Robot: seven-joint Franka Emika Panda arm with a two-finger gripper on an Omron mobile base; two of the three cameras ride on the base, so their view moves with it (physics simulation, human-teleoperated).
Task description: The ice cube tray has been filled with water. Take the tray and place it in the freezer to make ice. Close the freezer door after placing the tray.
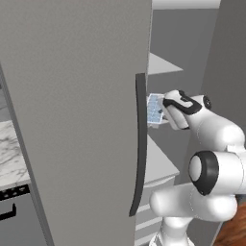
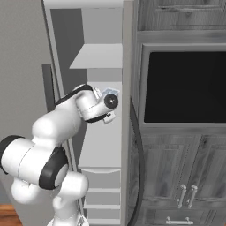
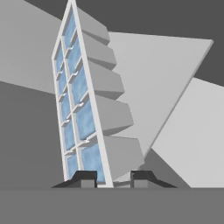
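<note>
Tray first: the ice cube tray [image 3: 83,109] is a small, flat white rectangle, two columns of cells wide, each cell showing glossy pale blue water [image 3: 85,120]. I judge it rigid and light, though the open cells mean any tilt could slop liquid out, and in the hand view it appears steeply edge-on. My gripper [image 3: 113,179] is pinched nearly closed on one short end of the tray, with both dark fingertips [image 3: 85,178] against its rim. That end grip leaves the rest cantilevered, so I would move slowly and keep it level.

In the left base view the tray [image 1: 154,109] sits inside the freezer [image 2: 100,66], above a white shelf [image 1: 158,163] and just past the long dark handle [image 1: 140,144] of the closed neighbouring door [image 1: 77,120]. A dark wall oven [image 2: 187,86] stands beside the unit.
</note>
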